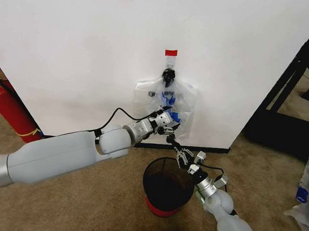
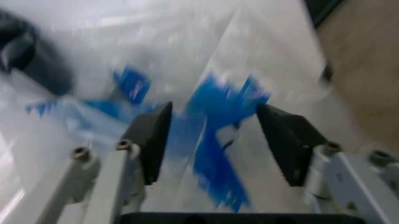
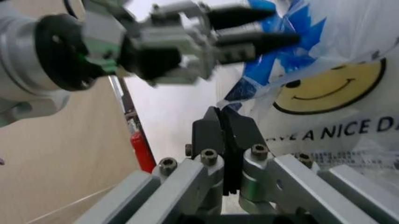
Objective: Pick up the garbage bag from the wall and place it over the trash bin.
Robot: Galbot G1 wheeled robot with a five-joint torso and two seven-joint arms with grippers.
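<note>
**Entry: bag on hook, left gripper at the plastic**

White wall [image 1: 85, 44], black baseboard, brown carpet below; that is my backdrop.

- Red tape strip [image 1: 171, 52]: on the wall, just above the black hook [image 1: 169, 73].
- Garbage bag [image 1: 185, 99]: translucent plastic, hanging from the hook flat against the wall, blue patches at its middle. The right wrist view shows its yellow smiley face [image 3: 330, 86] and black print.
- Trash bin [image 1: 168, 186]: black wire mesh, red base, on the carpet directly below the bag, near the baseboard.
- Left gripper [image 1: 167, 122]: I have it at the bag's lower middle, jaws spread, with blue-printed plastic lying between the two pads [image 2: 153, 137]. Not yet clamped.
- Right gripper [image 1: 183, 154]: between bin rim and bag's lower edge, jaws pressed together on the bag's thin plastic edge.
- Red fire extinguisher [image 1: 6, 108]: against the wall, well to the left.
- Dark shelving frame [image 1: 304, 80]: on the right.

Risks as I judge them: the film is thin and slack, so closing may catch a single layer or slip off. Pulling outward rather than up could tear the handles on the hook. The right gripper sits close under my left, so a downward move could foul it or tip the bin.
</note>
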